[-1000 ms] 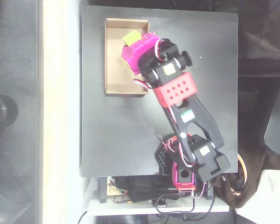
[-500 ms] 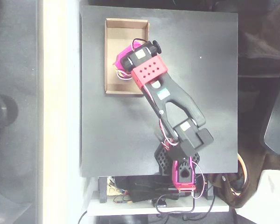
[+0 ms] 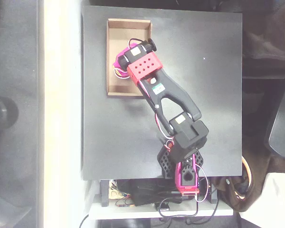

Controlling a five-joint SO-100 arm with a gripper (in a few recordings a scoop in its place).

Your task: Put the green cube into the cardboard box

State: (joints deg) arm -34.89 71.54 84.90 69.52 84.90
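Note:
The cardboard box lies at the far left of the black table in the overhead view, a shallow tan tray. My arm reaches over its middle, and the red wrist block covers most of the magenta gripper, which points down into the box. Its fingers are hidden under the wrist, so their state does not show. The green cube is hidden from this view.
The black table ends just left of the box, with a pale strip and grey floor beyond. The arm's base and cables sit at the near edge. A dark chair stands off the right side.
The arm has swung left and down over the box's middle. The green cube, seen in the jaws at the box's upper right one second ago, is now covered by the wrist.

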